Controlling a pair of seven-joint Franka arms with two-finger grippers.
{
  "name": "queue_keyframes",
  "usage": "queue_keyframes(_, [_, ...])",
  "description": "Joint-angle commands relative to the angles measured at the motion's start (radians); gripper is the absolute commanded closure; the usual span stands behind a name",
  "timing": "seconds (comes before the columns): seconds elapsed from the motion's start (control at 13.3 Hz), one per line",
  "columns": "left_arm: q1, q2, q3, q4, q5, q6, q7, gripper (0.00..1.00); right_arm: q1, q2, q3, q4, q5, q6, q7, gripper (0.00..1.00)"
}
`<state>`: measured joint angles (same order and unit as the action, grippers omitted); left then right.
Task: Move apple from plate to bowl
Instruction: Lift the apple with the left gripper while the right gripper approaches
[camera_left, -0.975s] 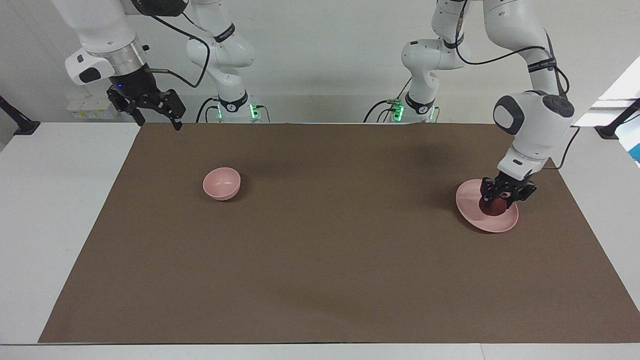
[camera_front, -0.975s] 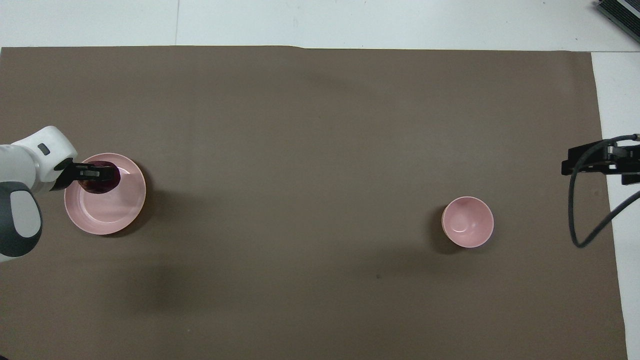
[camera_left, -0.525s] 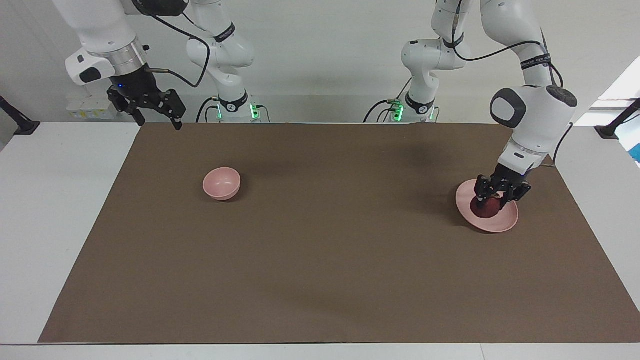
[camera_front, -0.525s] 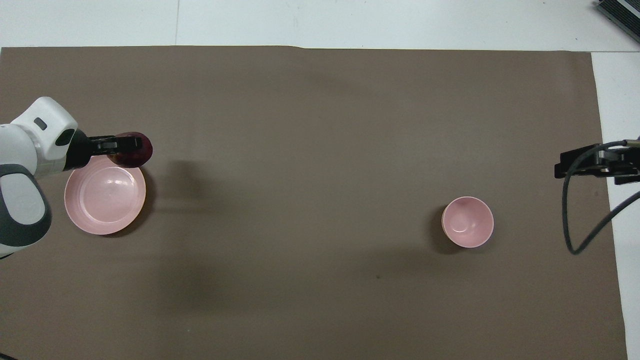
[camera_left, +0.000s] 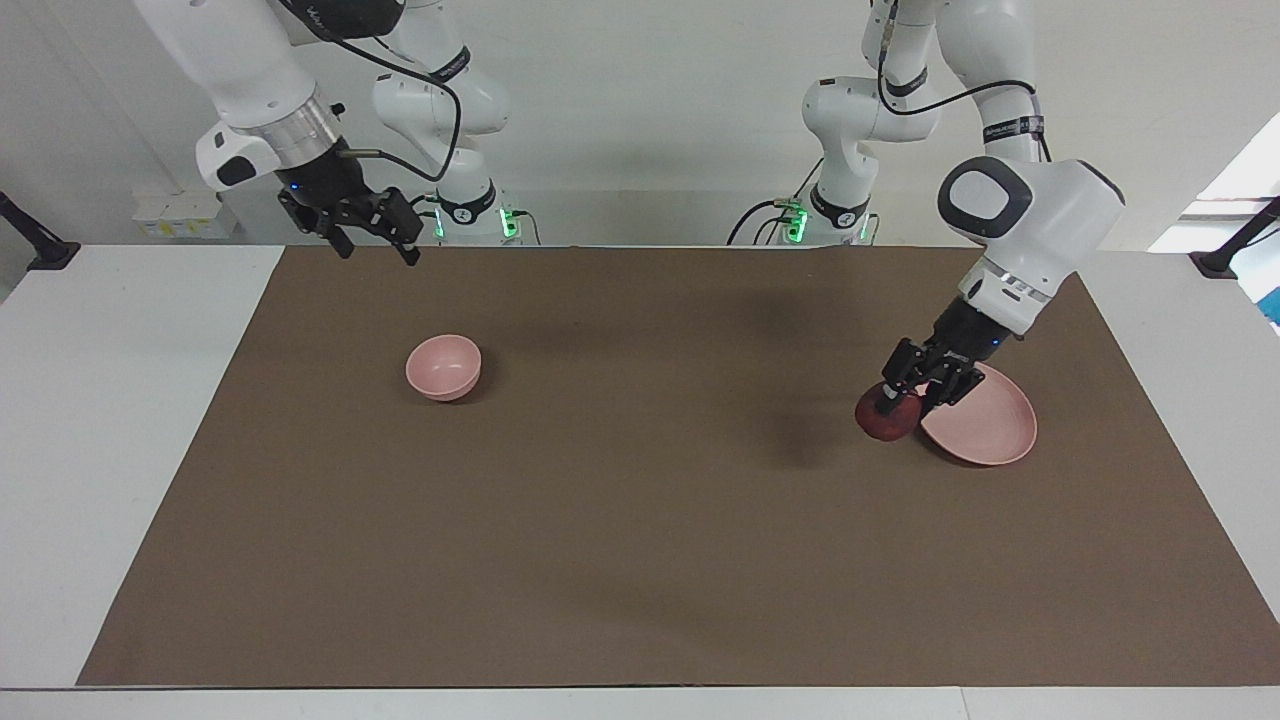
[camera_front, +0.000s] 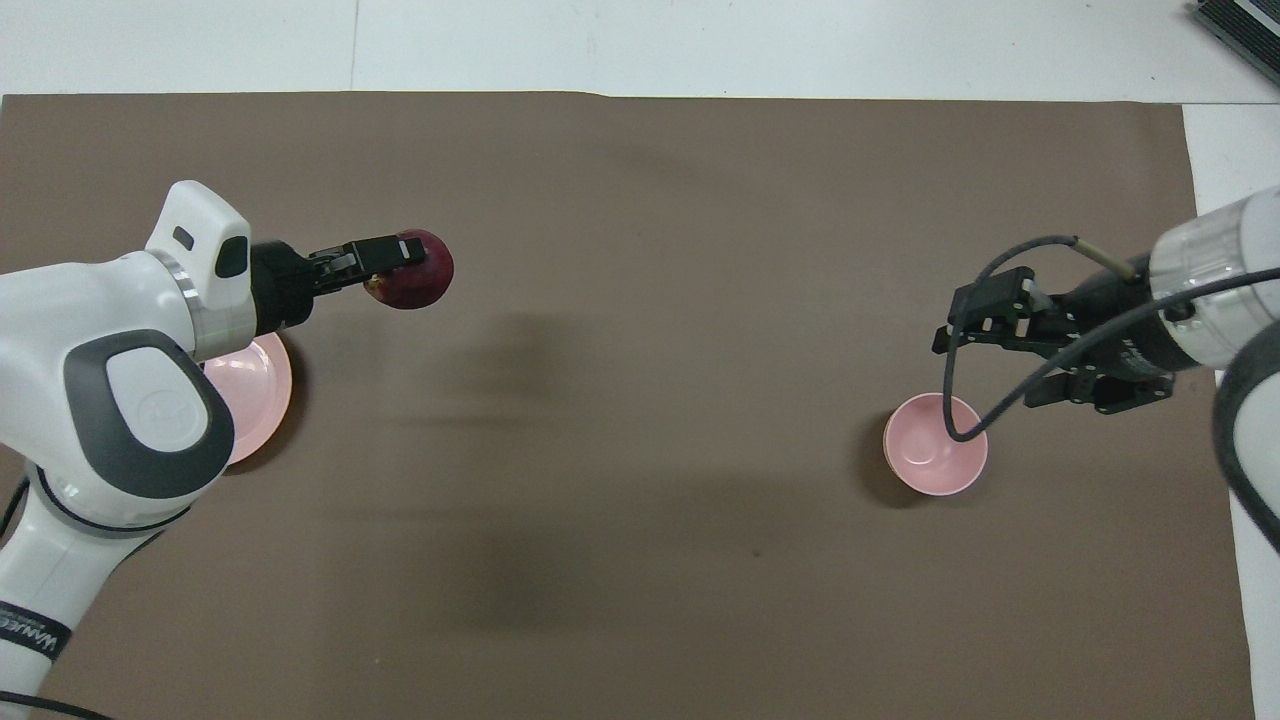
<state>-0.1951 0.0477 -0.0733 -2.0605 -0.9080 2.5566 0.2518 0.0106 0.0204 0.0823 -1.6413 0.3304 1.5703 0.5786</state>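
Observation:
The dark red apple (camera_left: 886, 424) is held in my left gripper (camera_left: 892, 404), which is shut on it. It hangs in the air over the brown mat, just off the edge of the plate (camera_left: 990, 428) on the side toward the bowl. In the overhead view the apple (camera_front: 420, 286) sits at the left gripper's (camera_front: 404, 256) tip, and the left arm partly covers the plate (camera_front: 262, 385). The pale pink bowl (camera_left: 443, 367) stands empty toward the right arm's end; it also shows in the overhead view (camera_front: 935, 457). My right gripper (camera_left: 378, 250) is open, raised, and apart from the bowl.
A brown mat (camera_left: 640, 540) covers most of the white table. The right gripper's black cable (camera_front: 960, 400) loops over the bowl's rim in the overhead view. A dark object (camera_front: 1240, 20) lies at the table's corner.
My left gripper has lifted the apple off the plate and carried it toward the table's middle. My right gripper has moved in over the mat toward the bowl.

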Motion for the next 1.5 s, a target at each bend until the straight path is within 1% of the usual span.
queue_keyframes(0.0, [-0.01,0.001,-0.069,0.008,-0.076,0.077,-0.042,1.0,0.052,0.061,0.001,0.003,0.096,0.072,0.181,0.0])
queue_keyframes(0.07, [-0.009,0.0,-0.121,0.01,-0.109,0.124,-0.046,1.0,0.078,0.084,0.001,0.003,0.143,0.106,0.24,0.0])
queue_keyframes(0.22, [-0.012,0.003,-0.198,0.011,-0.124,0.203,-0.112,1.0,0.117,0.128,0.001,0.003,0.223,0.17,0.32,0.0])
queue_keyframes(0.38, [-0.03,0.001,-0.247,0.013,-0.126,0.231,-0.16,1.0,0.175,0.165,0.001,0.003,0.26,0.267,0.41,0.0])
queue_keyframes(0.45, [-0.047,-0.002,-0.253,0.01,-0.126,0.235,-0.181,1.0,0.198,0.179,0.001,0.003,0.304,0.328,0.447,0.0])
queue_keyframes(0.53, [-0.075,-0.003,-0.253,0.008,-0.126,0.237,-0.193,1.0,0.221,0.194,0.001,0.003,0.314,0.38,0.461,0.0])
queue_keyframes(0.75, [-0.119,-0.011,-0.253,0.0,-0.126,0.237,-0.227,1.0,0.252,0.23,0.001,0.006,0.317,0.45,0.471,0.0])
queue_keyframes(0.9, [-0.127,-0.014,-0.253,0.002,-0.126,0.238,-0.235,1.0,0.285,0.254,0.001,0.026,0.321,0.479,0.483,0.0])
queue_keyframes(1.05, [-0.138,-0.016,-0.253,0.0,-0.126,0.238,-0.236,1.0,0.311,0.268,0.001,0.029,0.318,0.534,0.527,0.0])
queue_keyframes(1.12, [-0.141,-0.017,-0.253,0.0,-0.126,0.238,-0.241,1.0,0.331,0.274,0.001,0.028,0.318,0.551,0.527,0.0])
queue_keyframes(1.43, [-0.147,-0.017,-0.253,0.002,-0.126,0.251,-0.243,0.99,0.336,0.283,0.001,0.015,0.297,0.533,0.497,0.0])
